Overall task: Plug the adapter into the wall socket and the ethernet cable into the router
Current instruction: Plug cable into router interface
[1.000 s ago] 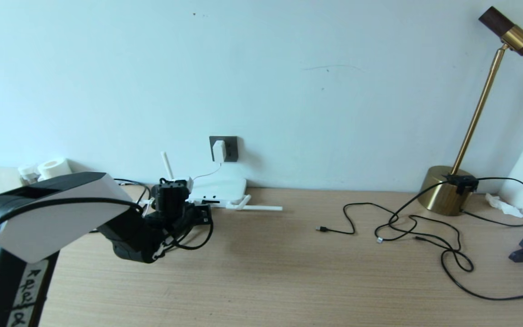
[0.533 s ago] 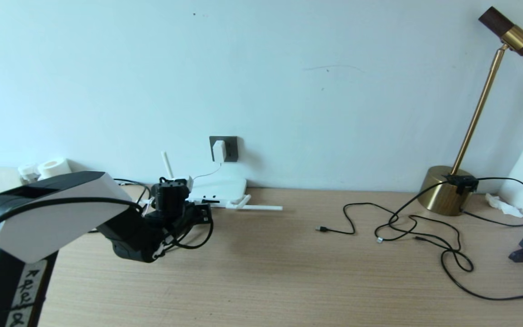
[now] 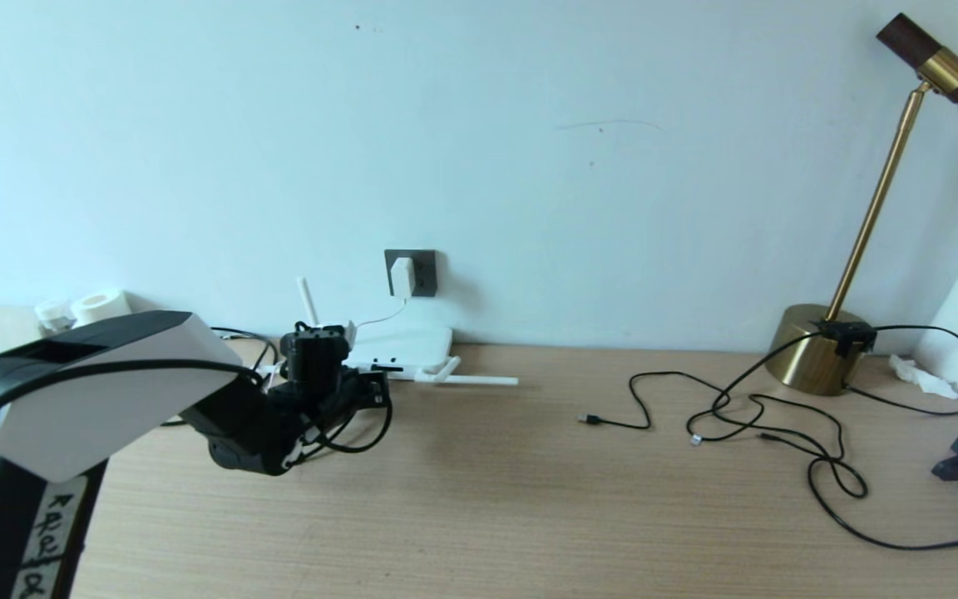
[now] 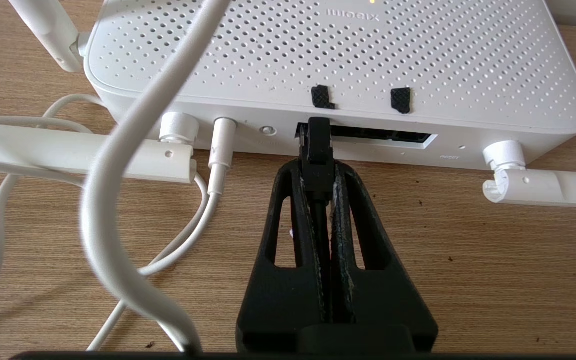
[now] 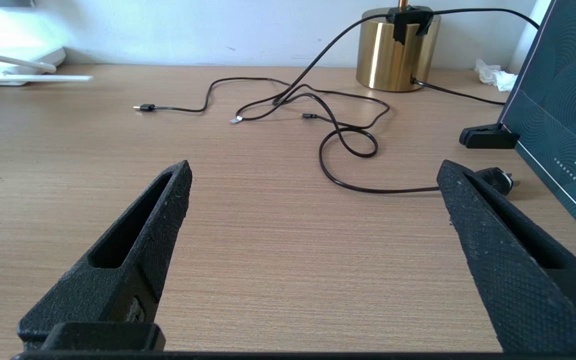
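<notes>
Left tool (image 4: 318, 167) is clamping the black plug end of the ethernet cable (image 4: 316, 150) between its closed fingers (image 4: 353, 210), holding the plug tip right at the dark port slot on the near edge of the router (image 4: 338, 60); whether the plug is fully seated cannot be told. Lying flat on the wooden surface (image 3: 487, 499), the router is sitting against the wall, directly below the wall socket (image 3: 422, 272). Plugged into that socket, the adapter (image 3: 401, 277) is trailing its thin white cord down to the router. White antennas (image 4: 548, 187) are lying folded along the router's near edge on both sides of the tool. Well to the right of the router, the right tool (image 5: 313, 240) is hanging above the surface with its fingers spread wide, gripping nothing.
</notes>
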{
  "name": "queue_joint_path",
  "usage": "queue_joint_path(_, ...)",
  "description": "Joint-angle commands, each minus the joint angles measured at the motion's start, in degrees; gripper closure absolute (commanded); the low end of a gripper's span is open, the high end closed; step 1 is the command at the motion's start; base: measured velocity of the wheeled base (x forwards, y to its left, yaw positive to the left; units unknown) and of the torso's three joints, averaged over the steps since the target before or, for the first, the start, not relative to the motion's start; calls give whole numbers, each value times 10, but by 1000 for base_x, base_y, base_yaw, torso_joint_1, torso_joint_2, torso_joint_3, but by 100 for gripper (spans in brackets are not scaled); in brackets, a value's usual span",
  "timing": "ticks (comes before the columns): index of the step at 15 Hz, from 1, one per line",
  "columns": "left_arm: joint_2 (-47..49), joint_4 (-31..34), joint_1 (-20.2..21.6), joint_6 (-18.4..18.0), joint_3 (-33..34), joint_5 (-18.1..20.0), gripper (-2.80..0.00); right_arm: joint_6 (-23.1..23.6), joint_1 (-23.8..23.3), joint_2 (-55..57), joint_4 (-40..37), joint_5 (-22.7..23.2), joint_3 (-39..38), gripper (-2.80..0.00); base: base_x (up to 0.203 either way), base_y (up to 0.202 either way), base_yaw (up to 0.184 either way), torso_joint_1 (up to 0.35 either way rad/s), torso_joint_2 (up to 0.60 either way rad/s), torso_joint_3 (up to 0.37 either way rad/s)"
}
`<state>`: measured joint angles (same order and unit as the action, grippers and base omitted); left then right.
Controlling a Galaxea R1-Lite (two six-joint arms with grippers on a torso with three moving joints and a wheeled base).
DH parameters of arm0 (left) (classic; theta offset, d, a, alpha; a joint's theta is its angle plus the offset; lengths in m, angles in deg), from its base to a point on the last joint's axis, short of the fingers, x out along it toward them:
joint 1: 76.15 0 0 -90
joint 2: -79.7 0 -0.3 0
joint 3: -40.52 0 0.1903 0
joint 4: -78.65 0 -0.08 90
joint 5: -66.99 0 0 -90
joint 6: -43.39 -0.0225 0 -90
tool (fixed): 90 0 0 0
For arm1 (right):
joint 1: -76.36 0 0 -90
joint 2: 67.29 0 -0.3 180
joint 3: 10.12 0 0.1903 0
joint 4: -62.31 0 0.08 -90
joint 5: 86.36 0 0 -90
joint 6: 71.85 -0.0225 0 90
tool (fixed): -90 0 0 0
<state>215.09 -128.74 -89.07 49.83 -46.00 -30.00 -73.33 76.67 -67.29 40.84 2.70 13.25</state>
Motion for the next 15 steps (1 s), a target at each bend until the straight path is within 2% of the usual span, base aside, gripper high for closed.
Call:
queue_joint_path(1,3,-5,0,1,-2,0,0,0,0,0,0,0,-6,-280,0,0,0,0,0,0)
queue_joint_path(15,9,-4,4,1,-10,0,0,0,0,0,0,0,-6,-280,0,0,0,0,0,0)
